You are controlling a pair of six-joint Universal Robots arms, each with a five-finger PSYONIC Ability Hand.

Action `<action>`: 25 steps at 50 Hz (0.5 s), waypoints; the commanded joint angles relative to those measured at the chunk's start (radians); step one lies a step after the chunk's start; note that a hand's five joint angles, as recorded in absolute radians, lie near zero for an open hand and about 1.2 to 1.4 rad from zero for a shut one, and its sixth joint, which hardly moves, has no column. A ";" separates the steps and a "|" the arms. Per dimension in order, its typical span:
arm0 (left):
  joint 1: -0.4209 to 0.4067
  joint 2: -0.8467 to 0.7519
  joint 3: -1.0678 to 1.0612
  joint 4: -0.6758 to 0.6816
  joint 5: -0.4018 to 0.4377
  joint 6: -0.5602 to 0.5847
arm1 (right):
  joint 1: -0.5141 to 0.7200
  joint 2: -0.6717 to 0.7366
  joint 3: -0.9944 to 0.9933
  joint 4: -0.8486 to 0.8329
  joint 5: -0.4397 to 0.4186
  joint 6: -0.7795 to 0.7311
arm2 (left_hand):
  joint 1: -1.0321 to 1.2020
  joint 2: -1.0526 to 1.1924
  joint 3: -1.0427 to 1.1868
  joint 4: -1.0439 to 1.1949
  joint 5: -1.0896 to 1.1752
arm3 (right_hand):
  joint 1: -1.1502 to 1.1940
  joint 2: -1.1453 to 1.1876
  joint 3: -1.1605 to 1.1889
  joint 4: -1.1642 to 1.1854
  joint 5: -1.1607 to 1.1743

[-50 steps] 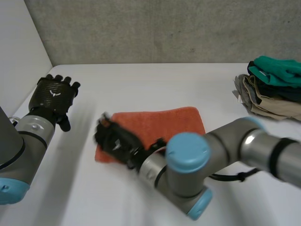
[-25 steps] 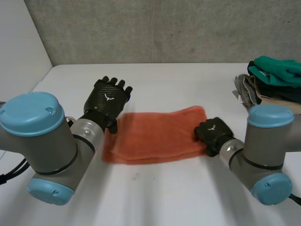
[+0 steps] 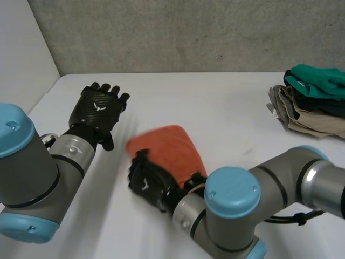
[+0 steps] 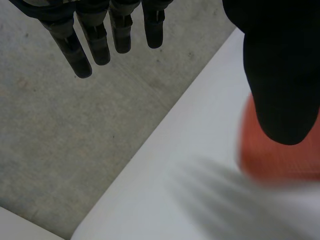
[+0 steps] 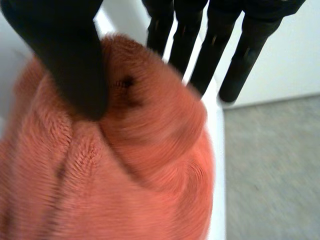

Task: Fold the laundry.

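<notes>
The orange terry-cloth towel (image 3: 170, 145) lies bunched into a rounded wedge on the white table (image 3: 215, 102), left of its middle and nearer the front edge than the far one. The right hand (image 3: 146, 182) is on the towel's near end. In the right wrist view its thumb (image 5: 65, 60) presses into the pile while its straight fingers (image 5: 220, 45) reach past the cloth's rounded edge, so the towel looks pinched between thumb and fingers. The left hand (image 3: 98, 109) hovers toward the table's far-left corner, its fingers spread and straight and holding nothing. The towel lies near it but not touching, toward the table's middle and front, off the thumb side of the hand. As far as the head view shows, the towel's longer run goes from the right hand at the front away toward the far edge, leaning a little to the left, with its rounded end pointing at the far edge; the bunching makes the axis hard to fix. The right hand is clearly the nearer and already has the cloth. The next fold probably depends on the left hand crossing to the towel's free far end so the cloth can be drawn flat between the two. A heap of folded clothes (image 3: 312, 102) sits at the right edge, well apart.
</notes>
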 commanded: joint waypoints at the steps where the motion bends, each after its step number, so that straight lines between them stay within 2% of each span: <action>1: -0.005 -0.004 -0.001 0.004 0.001 -0.052 | -0.054 -0.072 0.048 -0.003 -0.017 0.159 | -0.017 -0.028 -0.036 -0.027 -0.045 | -0.426 -0.459 -0.479 -0.477 -0.471; 2: -0.005 -0.004 0.005 0.004 0.001 -0.061 | -0.078 -0.104 0.052 0.000 -0.017 0.208 | -0.017 -0.028 -0.036 -0.027 -0.045 | -0.426 -0.459 -0.479 -0.477 -0.471; 3: -0.007 -0.006 0.011 0.006 0.001 -0.072 | -0.130 -0.167 0.067 0.003 -0.018 0.336 | -0.017 -0.028 -0.036 -0.027 -0.045 | -0.426 -0.459 -0.479 -0.477 -0.471; 6: -0.019 -0.007 0.054 0.003 -0.002 -0.121 | -0.194 -0.241 0.091 0.003 -0.030 0.558 | -0.007 -0.018 -0.026 -0.018 -0.036 | -0.426 -0.459 -0.479 -0.477 -0.471; 7: -0.027 -0.009 0.065 0.003 -0.004 -0.138 | -0.224 -0.267 0.089 0.008 -0.027 0.700 | -0.007 -0.018 -0.026 -0.018 -0.036 | -0.426 -0.459 -0.479 -0.477 -0.471; 11: -0.108 -0.042 0.156 -0.013 -0.056 -0.248 | -0.278 -0.285 0.060 0.096 -0.030 0.973 | 0.046 0.034 0.027 0.035 0.017 | -0.426 -0.459 -0.479 -0.477 -0.471; 17: -0.209 -0.135 0.258 -0.105 -0.183 -0.333 | -0.339 -0.237 -0.082 0.327 -0.026 1.059 | 0.052 0.041 0.033 0.041 0.023 | -0.426 -0.459 -0.479 -0.477 -0.471; 19: -0.244 -0.182 0.284 -0.155 -0.225 -0.360 | -0.330 -0.162 -0.162 0.405 -0.026 1.054 | 0.040 0.029 0.021 0.029 0.011 | -0.426 -0.459 -0.479 -0.477 -0.471; 25: -0.291 -0.291 0.283 -0.224 -0.263 -0.437 | -0.329 -0.023 -0.319 0.511 -0.033 1.053 | 0.019 0.008 0.001 0.009 -0.009 | -0.426 -0.459 -0.479 -0.477 -0.471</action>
